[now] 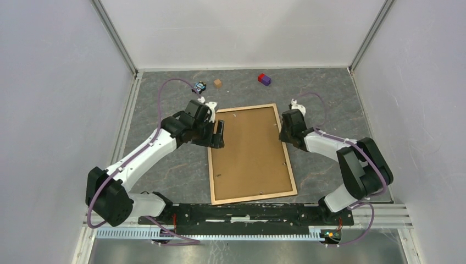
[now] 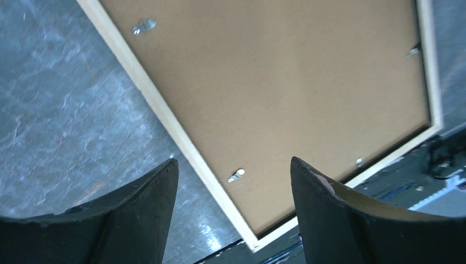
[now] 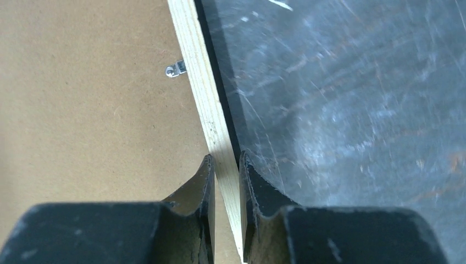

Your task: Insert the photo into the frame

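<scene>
The right gripper (image 3: 225, 165) is seen clamped on the frame (image 3: 204, 93), one finger on each side of the pale wood right-hand rail, about midway along it. Over on the left, the left gripper (image 2: 233, 162) is held wide open above the frame's left rail, towards the far end, with nothing between its jaws.

The frame is lying flat at the middle of the grey marbled table (image 1: 165, 99), back side up and turned slightly off square. It is filled by the plain brown backing board (image 1: 250, 151). Small metal clips (image 3: 175, 69) are spotted along the inner edge of the rails.

At the far edge of the table, well apart from the frame, a small brown cube (image 1: 218, 83), a red and purple block (image 1: 264, 79) and a little blue and black item (image 1: 199, 87) are noted. Any marking on them is too small to be read.
</scene>
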Action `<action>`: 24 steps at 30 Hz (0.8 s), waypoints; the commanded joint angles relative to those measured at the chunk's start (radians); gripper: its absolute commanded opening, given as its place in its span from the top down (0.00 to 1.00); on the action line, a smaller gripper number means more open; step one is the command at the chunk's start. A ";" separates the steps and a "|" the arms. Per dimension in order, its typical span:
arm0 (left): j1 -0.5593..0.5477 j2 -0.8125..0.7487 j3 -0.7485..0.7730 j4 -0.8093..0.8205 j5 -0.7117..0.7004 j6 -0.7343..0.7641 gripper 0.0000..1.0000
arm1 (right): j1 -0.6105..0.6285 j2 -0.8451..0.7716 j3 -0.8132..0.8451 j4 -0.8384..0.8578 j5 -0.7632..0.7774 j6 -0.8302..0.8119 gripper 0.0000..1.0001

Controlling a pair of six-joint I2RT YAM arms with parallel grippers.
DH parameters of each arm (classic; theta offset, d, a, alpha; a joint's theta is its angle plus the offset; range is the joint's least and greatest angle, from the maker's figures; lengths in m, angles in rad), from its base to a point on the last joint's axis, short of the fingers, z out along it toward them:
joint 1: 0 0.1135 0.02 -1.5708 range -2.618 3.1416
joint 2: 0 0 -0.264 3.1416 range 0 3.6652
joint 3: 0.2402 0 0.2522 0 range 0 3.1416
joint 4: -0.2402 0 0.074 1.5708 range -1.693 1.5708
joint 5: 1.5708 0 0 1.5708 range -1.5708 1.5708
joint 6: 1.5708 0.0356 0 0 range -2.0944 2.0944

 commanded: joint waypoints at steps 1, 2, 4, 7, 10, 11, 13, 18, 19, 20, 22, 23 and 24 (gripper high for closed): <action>-0.004 -0.008 0.134 0.037 0.136 0.000 0.19 | -0.055 -0.027 -0.128 -0.199 0.010 0.280 1.00; -0.006 0.002 0.170 0.040 0.149 -0.006 0.19 | -0.066 -0.040 -0.145 -0.208 0.006 0.330 1.00; -0.009 0.024 0.235 0.048 0.178 -0.021 0.19 | -0.085 -0.072 -0.179 -0.213 -0.020 0.394 1.00; -0.017 0.053 0.316 0.068 0.220 -0.041 0.19 | -0.098 -0.133 -0.232 -0.250 -0.006 0.529 1.00; -0.020 0.061 0.326 0.118 0.235 -0.055 0.19 | -0.098 -0.223 -0.337 -0.196 -0.037 0.666 1.00; -0.019 0.060 0.309 0.134 0.228 -0.056 0.19 | -0.095 -0.253 -0.380 -0.165 -0.059 0.703 1.00; -0.018 0.056 0.271 0.153 0.207 -0.052 0.19 | -0.088 -0.303 -0.432 -0.142 -0.068 0.780 1.00; -0.004 0.043 0.179 0.163 0.183 -0.035 0.19 | 0.025 -0.426 -0.442 -0.183 0.089 0.919 1.00; -0.004 0.039 0.166 0.160 0.161 -0.032 0.19 | 0.049 -0.437 -0.444 -0.169 0.095 0.932 0.95; -0.004 0.036 0.153 0.158 0.130 -0.036 0.17 | 0.072 -0.438 -0.444 -0.150 0.094 0.932 0.85; -0.007 0.038 0.139 0.140 0.053 -0.083 0.13 | 0.105 -0.423 -0.422 -0.132 0.090 0.899 0.64; -0.008 0.041 0.134 0.121 0.027 -0.129 0.11 | 0.116 -0.414 -0.407 -0.130 0.096 0.865 0.59; -0.007 0.042 0.122 0.108 0.015 -0.192 0.10 | 0.120 -0.404 -0.396 -0.114 0.104 0.823 0.51</action>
